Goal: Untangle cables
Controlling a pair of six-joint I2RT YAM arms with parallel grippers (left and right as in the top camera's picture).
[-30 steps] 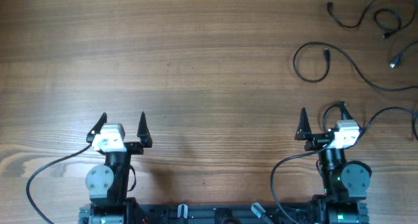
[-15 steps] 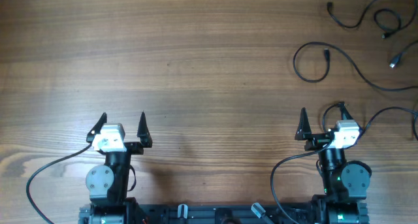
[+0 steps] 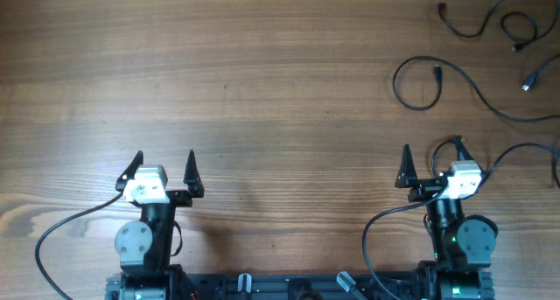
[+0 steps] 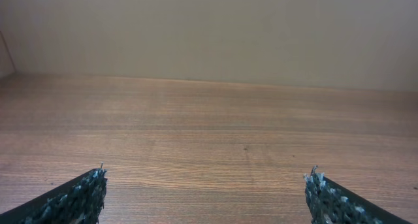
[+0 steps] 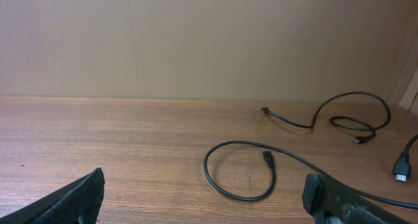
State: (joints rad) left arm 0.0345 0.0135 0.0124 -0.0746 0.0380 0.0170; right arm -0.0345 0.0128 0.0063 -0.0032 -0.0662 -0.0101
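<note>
Overhead: lying loose at the far right corner of the worktop (image 3: 262,73), the cables (image 3: 455,81), as separate strands rather than one knot; nearest strand curving beneath the right gripper; next one curling into an open loop with a small plug end inside it, then trailing right toward the edge; two more strands with plug ends sitting beyond it near the top right, seemingly apart from one another, though crossings past the frame edge cannot be ruled out. Left gripper (image 3: 163,167) parking near the front edge, standing wide, holding nothing, well apart from every strand. Right gripper (image 3: 431,163) parking likewise at the front right, standing wide and empty, the looped strand lying ahead of it, apart. Left wrist: showing only bare wood and both tips of the left gripper (image 4: 206,191) spreading wide; no cable in sight. Right wrist: looking over the right gripper (image 5: 202,191), spread wide, toward the cables (image 5: 238,172); looped strand nearest, a wavier strand behind it, a plug end at the right margin. Judging the step: reaching with the right arm, as the nearer one; pinching a strand at a plain run close to a plug end, not at a crossing; drawing it slowly leftward onto open wood, watching for neighbours dragging along. Containers: none showing in any view.
</note>
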